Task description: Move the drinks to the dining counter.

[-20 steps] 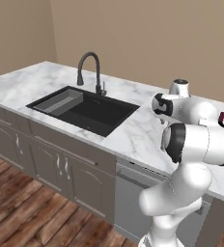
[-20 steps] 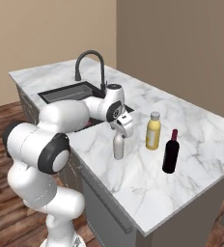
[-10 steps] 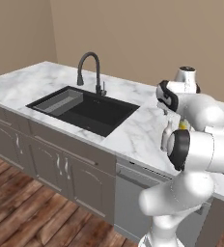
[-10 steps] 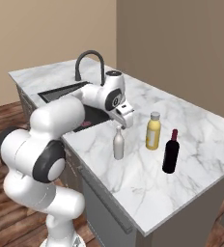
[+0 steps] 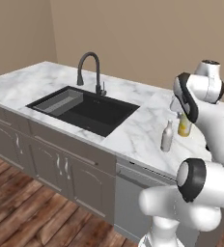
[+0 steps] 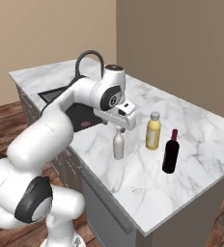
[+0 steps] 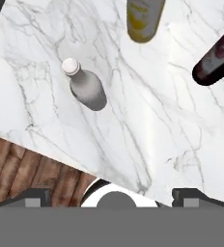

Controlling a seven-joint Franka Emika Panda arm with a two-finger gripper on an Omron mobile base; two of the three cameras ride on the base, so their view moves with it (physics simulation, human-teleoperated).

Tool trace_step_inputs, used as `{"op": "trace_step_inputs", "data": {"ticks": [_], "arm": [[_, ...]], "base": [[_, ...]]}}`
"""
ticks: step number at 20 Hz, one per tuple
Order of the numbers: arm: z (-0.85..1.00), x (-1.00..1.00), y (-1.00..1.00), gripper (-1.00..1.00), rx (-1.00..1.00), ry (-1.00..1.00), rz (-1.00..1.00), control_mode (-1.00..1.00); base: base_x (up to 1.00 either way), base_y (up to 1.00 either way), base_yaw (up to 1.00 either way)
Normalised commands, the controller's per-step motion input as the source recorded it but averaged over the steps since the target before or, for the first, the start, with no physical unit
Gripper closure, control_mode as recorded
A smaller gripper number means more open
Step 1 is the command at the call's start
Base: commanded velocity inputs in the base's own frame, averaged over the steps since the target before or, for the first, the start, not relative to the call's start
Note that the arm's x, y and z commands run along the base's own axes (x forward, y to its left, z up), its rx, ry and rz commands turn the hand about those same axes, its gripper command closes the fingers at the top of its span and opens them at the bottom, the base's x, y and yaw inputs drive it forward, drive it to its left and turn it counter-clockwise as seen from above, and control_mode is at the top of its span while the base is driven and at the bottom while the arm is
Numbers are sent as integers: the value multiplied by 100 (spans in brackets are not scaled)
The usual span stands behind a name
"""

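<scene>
All three drinks stand upright on the dining counter (image 6: pixel 133 185), a white veined marble top. The small beige-grey bottle (image 6: pixel 118 145) (image 5: pixel 167 136) (image 7: pixel 85 87) is nearest the sink. Beyond it stand the yellow juice bottle (image 6: pixel 153 131) (image 5: pixel 184 125) (image 7: pixel 143 18) and the slim dark red-brown bottle (image 6: pixel 171 151) (image 7: pixel 217 55). My gripper (image 6: pixel 121 127) (image 7: pixel 113 195) hangs open just above the beige-grey bottle and holds nothing. In the hand view its fingertips (image 7: pixel 34 195) stand far apart, and the bottle lies clear of them.
A black inset sink (image 5: pixel 85 109) with a dark curved faucet (image 5: pixel 90 67) lies left of the bottles. The counter's front edge (image 7: pixel 61 157) drops to a wood floor (image 5: pixel 32 212). Grey-brown cabinets (image 5: pixel 56 164) stand below, and beige walls behind.
The hand has lifted up and away from the beige-grey bottle, which stays standing on the marble. The arm's elbow has sunk and drawn back.
</scene>
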Motion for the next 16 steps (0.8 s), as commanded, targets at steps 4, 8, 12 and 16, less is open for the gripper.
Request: {"op": "trace_step_inputs", "data": {"ticks": [4, 8, 12, 16], "arm": [[69, -100, 0, -100, 0, 0, 44, -100], [43, -100, 0, -100, 0, -2, 41, -100], [2, -100, 18, -100, -9, -28, 28, -100], [0, -90, 76, -100, -18, -58, 9, -100]], "base": [[0, 0, 0], [0, 0, 0], [0, 0, 0], [0, 0, 0]]}}
